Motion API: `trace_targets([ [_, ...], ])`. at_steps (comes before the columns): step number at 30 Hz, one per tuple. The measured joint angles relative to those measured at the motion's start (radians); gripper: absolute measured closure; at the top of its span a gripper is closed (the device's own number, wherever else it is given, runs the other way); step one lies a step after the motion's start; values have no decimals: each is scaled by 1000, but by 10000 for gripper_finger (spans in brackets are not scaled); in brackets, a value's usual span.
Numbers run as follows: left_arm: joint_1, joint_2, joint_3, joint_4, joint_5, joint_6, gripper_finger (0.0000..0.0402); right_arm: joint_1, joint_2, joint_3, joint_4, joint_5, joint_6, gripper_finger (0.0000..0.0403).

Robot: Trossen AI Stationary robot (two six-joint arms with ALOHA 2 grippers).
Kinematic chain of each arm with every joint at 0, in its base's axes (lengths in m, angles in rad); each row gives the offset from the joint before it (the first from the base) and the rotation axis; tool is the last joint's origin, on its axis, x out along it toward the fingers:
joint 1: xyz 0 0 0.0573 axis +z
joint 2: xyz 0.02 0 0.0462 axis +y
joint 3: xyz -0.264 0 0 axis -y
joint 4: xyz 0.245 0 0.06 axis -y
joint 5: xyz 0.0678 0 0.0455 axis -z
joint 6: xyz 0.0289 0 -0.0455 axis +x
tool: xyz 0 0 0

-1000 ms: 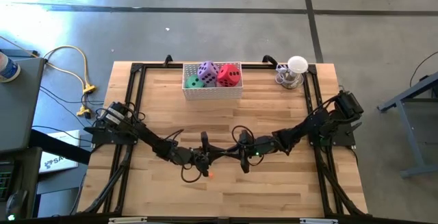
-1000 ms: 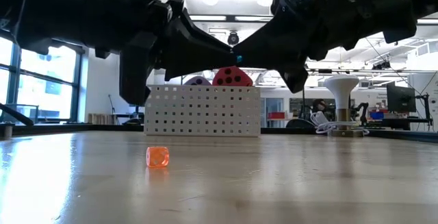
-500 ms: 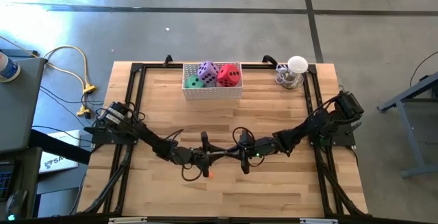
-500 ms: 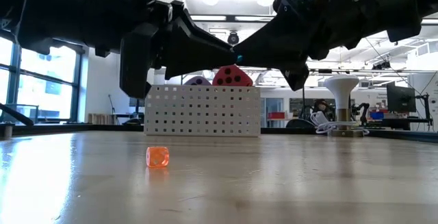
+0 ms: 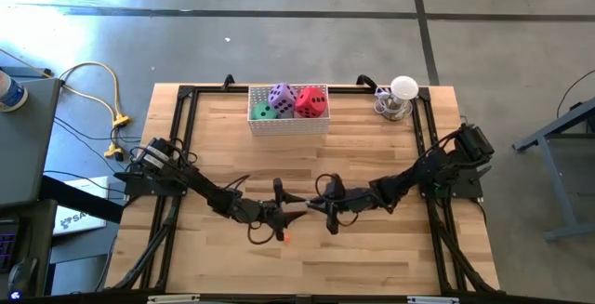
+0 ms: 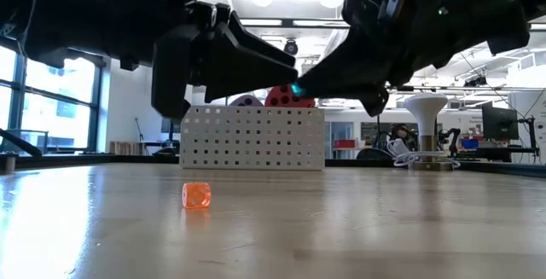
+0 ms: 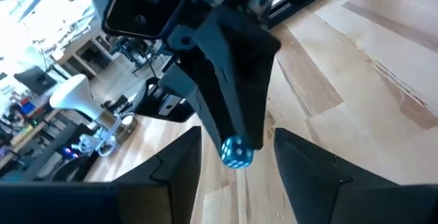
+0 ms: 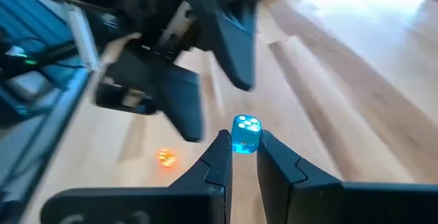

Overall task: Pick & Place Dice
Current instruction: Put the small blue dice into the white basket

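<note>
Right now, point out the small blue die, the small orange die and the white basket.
small blue die (image 8: pixel 246 134), right wrist view, on its pipped face between the right gripper's fingertips.
small orange die (image 6: pixel 196 196), low view, on its front face.
white basket (image 6: pixel 252 139), low view, on its perforated front wall.

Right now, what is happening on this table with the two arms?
The two arms meet low over the middle of the table. The right gripper pinches a small blue die at its fingertips, and the open left gripper faces it with the die between its fingers, as if for a handover. A small orange die lies on the wood below them. The purple, green and red dice sit in the white basket at the far edge.
</note>
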Motion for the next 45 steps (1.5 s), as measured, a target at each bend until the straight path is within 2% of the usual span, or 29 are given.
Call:
trace_targets([
  [6,0,0,0,-20,-3,-109,222,-14,-20,0,-56,62,-62,371],
  [9,0,0,0,-52,-3,-158,222,-43,-61,0,-124,72,-88,371],
  [14,0,0,0,-97,-4,-245,222,-95,-134,-2,-247,154,-130,371],
  [20,16,0,0,-109,-5,-272,222,-225,-244,4,-339,158,-179,371],
  [23,22,0,-2,-111,-6,-270,222,-310,-293,40,-449,154,-188,371],
  [26,21,0,-2,-118,-6,-239,222,-367,-297,112,-537,130,-225,371],
  [28,21,0,-3,-118,-8,-206,222,-399,-297,178,-661,125,-225,371],
  [32,21,-3,-6,-116,-13,-157,222,-466,-296,308,-878,144,-190,371],
  [36,28,-20,-35,-118,-12,-159,222,-520,-296,368,-993,163,-138,371],
  [40,41,-45,-73,-114,-6,-192,222,-566,-274,376,-1017,151,-106,371],
  [45,45,-53,-101,-100,-3,-204,222,-596,-198,373,-990,66,-112,371],
])
